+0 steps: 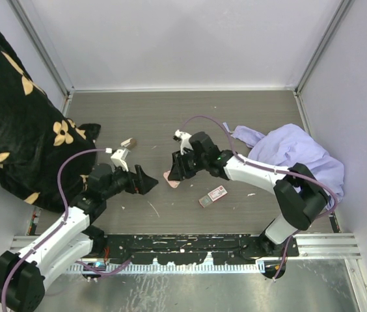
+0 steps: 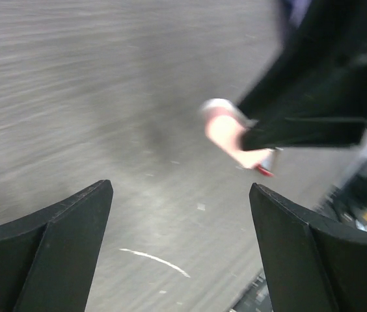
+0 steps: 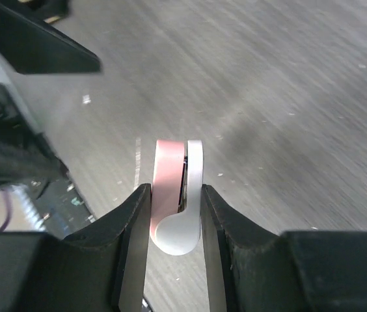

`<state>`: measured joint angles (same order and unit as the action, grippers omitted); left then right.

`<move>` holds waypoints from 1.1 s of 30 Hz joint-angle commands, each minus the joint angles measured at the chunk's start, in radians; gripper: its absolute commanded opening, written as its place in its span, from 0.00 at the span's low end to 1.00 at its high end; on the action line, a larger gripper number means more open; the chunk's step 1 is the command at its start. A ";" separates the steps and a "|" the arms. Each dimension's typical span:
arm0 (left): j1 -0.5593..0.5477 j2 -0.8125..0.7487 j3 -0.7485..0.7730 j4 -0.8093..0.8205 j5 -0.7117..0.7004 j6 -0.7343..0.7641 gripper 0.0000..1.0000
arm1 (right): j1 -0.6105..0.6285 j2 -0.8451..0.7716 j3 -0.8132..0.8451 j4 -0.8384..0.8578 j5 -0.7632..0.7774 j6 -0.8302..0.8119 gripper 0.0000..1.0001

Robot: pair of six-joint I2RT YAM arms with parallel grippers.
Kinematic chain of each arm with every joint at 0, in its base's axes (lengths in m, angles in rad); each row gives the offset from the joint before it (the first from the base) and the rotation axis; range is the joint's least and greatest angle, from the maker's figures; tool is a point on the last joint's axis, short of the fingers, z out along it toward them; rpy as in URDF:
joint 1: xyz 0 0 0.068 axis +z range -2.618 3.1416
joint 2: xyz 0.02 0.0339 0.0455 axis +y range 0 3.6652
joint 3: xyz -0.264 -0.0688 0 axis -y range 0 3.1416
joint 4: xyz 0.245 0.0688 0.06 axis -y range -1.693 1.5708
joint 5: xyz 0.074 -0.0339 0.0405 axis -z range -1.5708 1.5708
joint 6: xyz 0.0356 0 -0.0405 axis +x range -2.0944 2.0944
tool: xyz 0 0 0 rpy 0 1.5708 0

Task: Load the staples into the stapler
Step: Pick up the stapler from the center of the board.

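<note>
Right wrist view: right gripper [image 3: 176, 190] clamps the pink-and-white stapler [image 3: 170, 169]. Left gripper [image 2: 180, 187] gapes wide, empty. Staples [image 1: 213, 195] lie nearby on the table [image 1: 170, 110]. Best to hold the stapler firm while the left opens it.

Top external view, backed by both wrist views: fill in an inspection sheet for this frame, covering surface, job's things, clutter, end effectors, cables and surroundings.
Surface: grey wood-grain table with pale specks and a white streak.
Job's things: stapler, pink and white, held at mid-table; staples box lies flat to its right, apart from it and untouched.
Clutter: beige block; black floral cloth at left; lavender cloth at right.
End effectors: right end effector shut on the stapler; left end effector open, empty, facing it.
Cables: purple cable loops over the right arm, another along the left.
Surroundings: plain grey walls; metal rail at the near edge.
</note>
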<state>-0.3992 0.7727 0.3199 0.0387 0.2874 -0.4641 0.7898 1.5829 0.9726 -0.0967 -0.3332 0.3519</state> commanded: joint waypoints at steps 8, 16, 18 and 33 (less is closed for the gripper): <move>-0.041 -0.090 -0.007 0.135 0.391 -0.229 0.94 | -0.082 -0.098 -0.063 0.224 -0.747 -0.027 0.15; -0.041 -0.080 0.019 0.190 0.538 -0.354 0.89 | -0.081 -0.118 -0.079 0.325 -0.879 0.053 0.15; -0.041 -0.060 0.019 0.208 0.560 -0.378 0.77 | -0.082 -0.117 -0.075 0.328 -0.897 0.056 0.15; -0.088 0.046 0.040 0.279 0.565 -0.441 0.48 | -0.071 -0.090 -0.049 0.299 -0.904 0.028 0.13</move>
<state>-0.4644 0.7948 0.3183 0.2737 0.8623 -0.9020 0.7090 1.5074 0.8902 0.1642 -1.1816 0.3893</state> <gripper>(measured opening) 0.511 0.385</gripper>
